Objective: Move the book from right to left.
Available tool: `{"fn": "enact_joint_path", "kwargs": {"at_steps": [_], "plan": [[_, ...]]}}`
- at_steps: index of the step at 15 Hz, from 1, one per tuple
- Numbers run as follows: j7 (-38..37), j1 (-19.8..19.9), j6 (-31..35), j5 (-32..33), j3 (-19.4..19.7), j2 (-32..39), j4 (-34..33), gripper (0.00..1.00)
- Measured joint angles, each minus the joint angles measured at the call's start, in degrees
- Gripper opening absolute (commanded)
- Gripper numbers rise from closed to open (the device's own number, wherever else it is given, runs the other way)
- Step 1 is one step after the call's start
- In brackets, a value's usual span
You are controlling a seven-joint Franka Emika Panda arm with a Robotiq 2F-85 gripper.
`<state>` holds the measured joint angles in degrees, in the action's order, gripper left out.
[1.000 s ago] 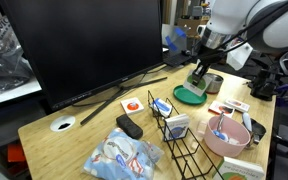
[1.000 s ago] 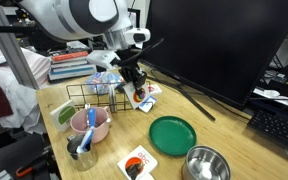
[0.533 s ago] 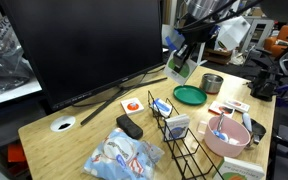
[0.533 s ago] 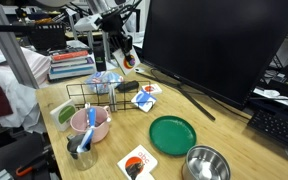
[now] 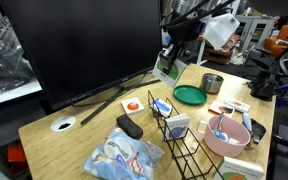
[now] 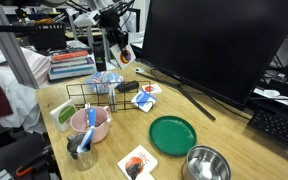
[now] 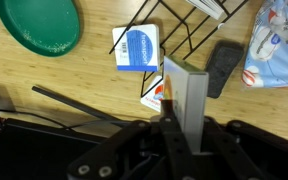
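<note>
My gripper [image 5: 174,48] is shut on the book [image 5: 167,66], a thin book with a white and green cover, and holds it high above the wooden table in front of the big monitor. In the other exterior view the gripper [image 6: 118,38] holds the book [image 6: 125,53] above the wire rack. In the wrist view the book [image 7: 185,92] shows edge-on as a grey slab between the jaws of the gripper [image 7: 182,126], far above the table.
A green plate [image 5: 190,95] and a metal bowl [image 5: 213,82] lie below. A wire rack [image 5: 179,138], a pink bowl [image 5: 227,133], a black eraser [image 5: 129,127], a plastic bag [image 5: 119,155] and small cards [image 7: 136,47] sit on the table. The monitor [image 5: 79,45] stands close behind.
The gripper has risen from near the green plate with the book in it and moved towards the monitor.
</note>
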<state>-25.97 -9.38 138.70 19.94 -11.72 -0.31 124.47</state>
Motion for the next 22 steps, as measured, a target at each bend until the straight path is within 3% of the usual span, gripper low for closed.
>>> {"fn": "enact_joint_path", "kwargs": {"at_steps": [4,5,10,22], "plan": [[0.0,0.0,0.0,0.0,0.0,0.0,0.0,0.14],[0.0,0.0,0.0,0.0,0.0,0.0,0.0,0.04],[-2.0,-1.3,-1.5,-2.6,-0.1,3.5,-2.4,0.04],[-30.4,-7.0,-17.8,-8.6,4.2,23.6,-27.1,0.04]]}}
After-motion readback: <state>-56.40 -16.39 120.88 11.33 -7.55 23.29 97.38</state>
